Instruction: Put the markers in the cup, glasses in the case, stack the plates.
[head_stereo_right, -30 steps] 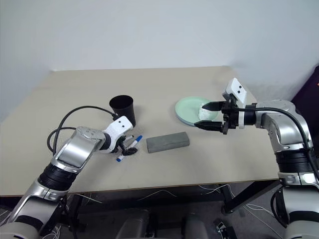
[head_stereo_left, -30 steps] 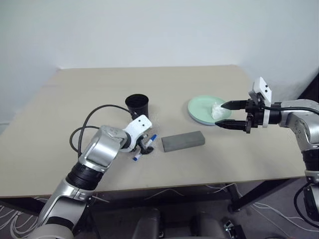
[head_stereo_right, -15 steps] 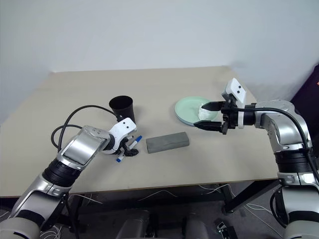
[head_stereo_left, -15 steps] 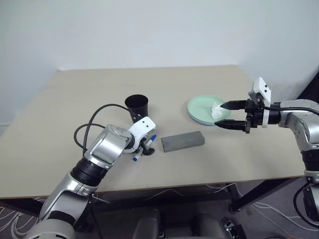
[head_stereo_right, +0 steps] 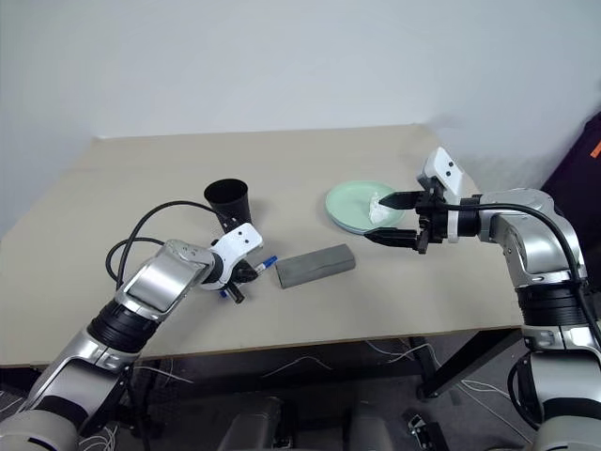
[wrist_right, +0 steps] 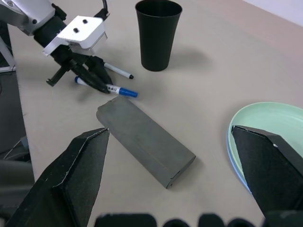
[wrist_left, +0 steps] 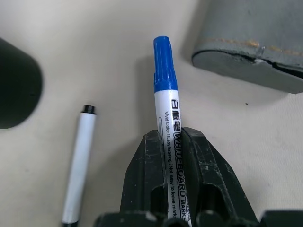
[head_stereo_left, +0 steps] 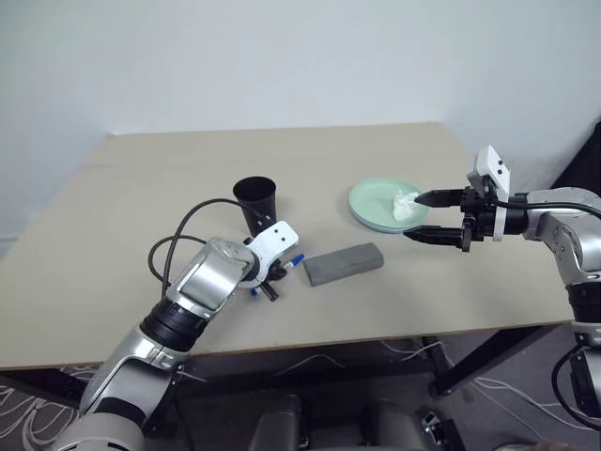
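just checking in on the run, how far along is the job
Done: the mint green plate sits on the blue one, tissue still on it. The case is shut; contents unseen. In hand: the left end effector is shut on the blue-capped marker, still on the table. Left: both markers, including the black-tipped one, into the cup.

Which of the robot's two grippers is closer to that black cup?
The left. The left gripper, shut on the blue-capped marker, sits on the table just in front of the black cup. The right gripper hangs open far across the table, beside the green plate.
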